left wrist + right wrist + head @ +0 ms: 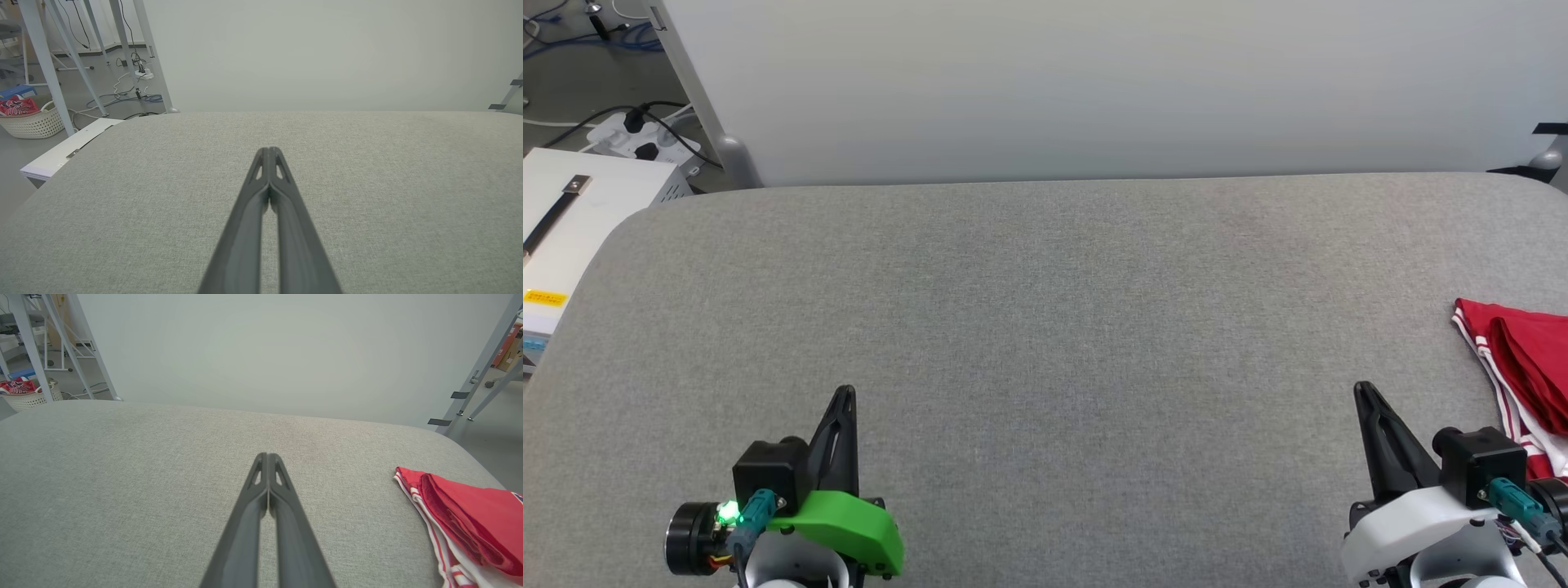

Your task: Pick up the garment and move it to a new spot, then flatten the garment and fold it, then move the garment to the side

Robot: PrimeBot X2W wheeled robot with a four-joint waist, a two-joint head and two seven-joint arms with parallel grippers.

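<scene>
Both claws empty, fingers pressed together.
My left claw [845,392] sits lower left, right claw [1360,388] lower right; folded red T-shirt [1527,359] lies on the grey padded surface [1045,286] at the frame's right edge.

Garment [1523,359] on table [1045,310], far right; right gripper [1361,389] near, leftward; left gripper [846,392] well apart.

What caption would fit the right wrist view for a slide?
Right gripper shut over the grey fabric surface; the red garment lies apart, to its right.
</scene>
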